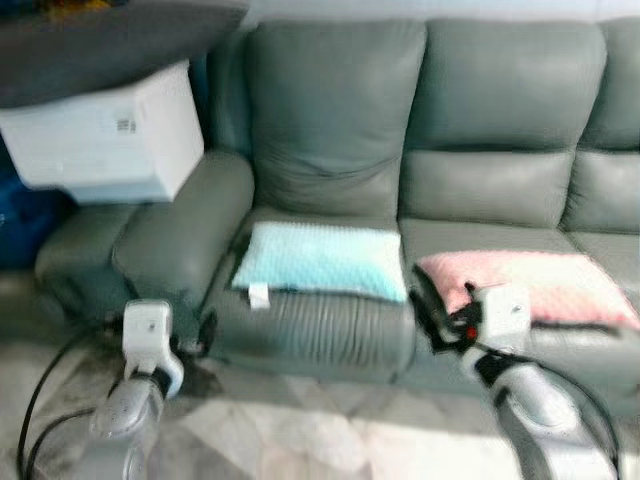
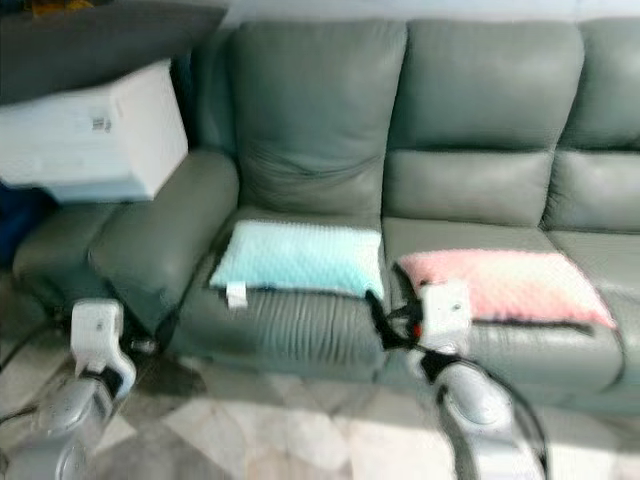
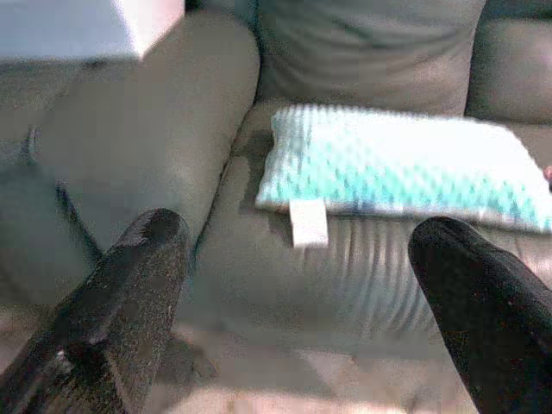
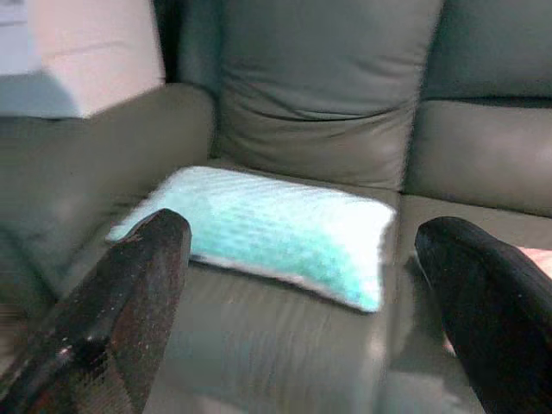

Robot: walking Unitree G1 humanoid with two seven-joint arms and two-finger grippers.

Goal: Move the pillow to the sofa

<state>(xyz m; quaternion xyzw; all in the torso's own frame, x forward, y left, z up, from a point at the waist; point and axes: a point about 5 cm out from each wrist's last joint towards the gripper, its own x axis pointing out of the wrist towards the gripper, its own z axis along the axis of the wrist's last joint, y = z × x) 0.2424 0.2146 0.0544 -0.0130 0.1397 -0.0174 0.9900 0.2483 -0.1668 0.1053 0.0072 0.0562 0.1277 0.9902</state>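
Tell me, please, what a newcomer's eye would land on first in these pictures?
Two pillows on the grey sofa: a light blue pillow flat on the seat beside the armrest, and a pink pillow on the next seat. The left tool and right tool both hang open before the seats, holding nothing.

You have a pale turquoise pillow [image 1: 322,261] lying flat on the left seat cushion of the grey-green leather sofa [image 1: 330,130], at about 12 o'clock in the head view. It is rectangular, its cover finely dimpled, and a small white tag [image 1: 259,295] hangs from its front edge near the left corner. At about 3 o'clock, a pink pillow [image 1: 530,286] of the same shape lies flat on the next seat, just beside it, not touching.
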